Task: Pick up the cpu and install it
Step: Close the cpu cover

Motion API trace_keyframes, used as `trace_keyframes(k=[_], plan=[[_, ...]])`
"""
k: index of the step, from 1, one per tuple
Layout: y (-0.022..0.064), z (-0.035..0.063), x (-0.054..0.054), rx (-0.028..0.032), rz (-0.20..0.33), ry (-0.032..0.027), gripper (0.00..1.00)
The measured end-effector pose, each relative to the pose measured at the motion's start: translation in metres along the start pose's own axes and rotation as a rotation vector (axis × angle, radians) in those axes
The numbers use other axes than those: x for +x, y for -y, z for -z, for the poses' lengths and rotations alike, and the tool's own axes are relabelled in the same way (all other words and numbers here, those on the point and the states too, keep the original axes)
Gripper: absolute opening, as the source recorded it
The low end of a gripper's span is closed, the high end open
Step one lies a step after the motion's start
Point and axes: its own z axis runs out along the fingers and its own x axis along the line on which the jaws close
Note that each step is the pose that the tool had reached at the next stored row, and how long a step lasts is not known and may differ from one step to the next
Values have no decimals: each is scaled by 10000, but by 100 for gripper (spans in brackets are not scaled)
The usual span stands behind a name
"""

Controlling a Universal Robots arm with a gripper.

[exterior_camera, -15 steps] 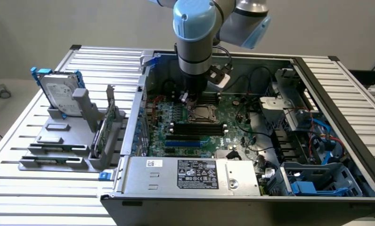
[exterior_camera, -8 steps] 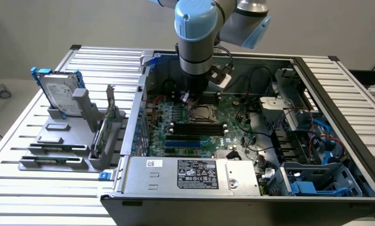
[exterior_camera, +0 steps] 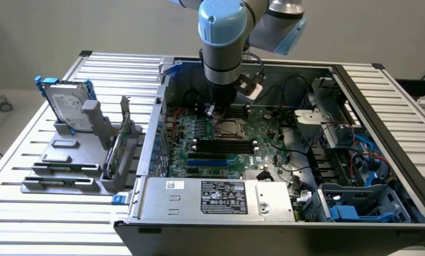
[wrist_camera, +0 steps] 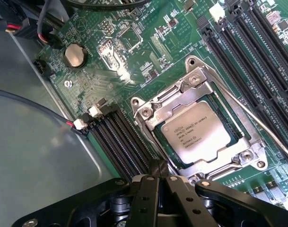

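From the exterior view, my gripper (exterior_camera: pixel 214 111) hangs inside the open computer case (exterior_camera: pixel 383 101), low over the green motherboard (exterior_camera: pixel 269 133). From the wrist view, my jaws are pressed together and hold nothing. The cpu (wrist_camera: pixel 203 130) lies flat in the metal-framed socket (wrist_camera: pixel 200 78), silver top up, just beside my fingertips.
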Motion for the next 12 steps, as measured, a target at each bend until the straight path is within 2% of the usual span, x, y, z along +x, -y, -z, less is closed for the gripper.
trace_keyframes(k=[12], plan=[[-25,-3,18,0,0,-1,11]])
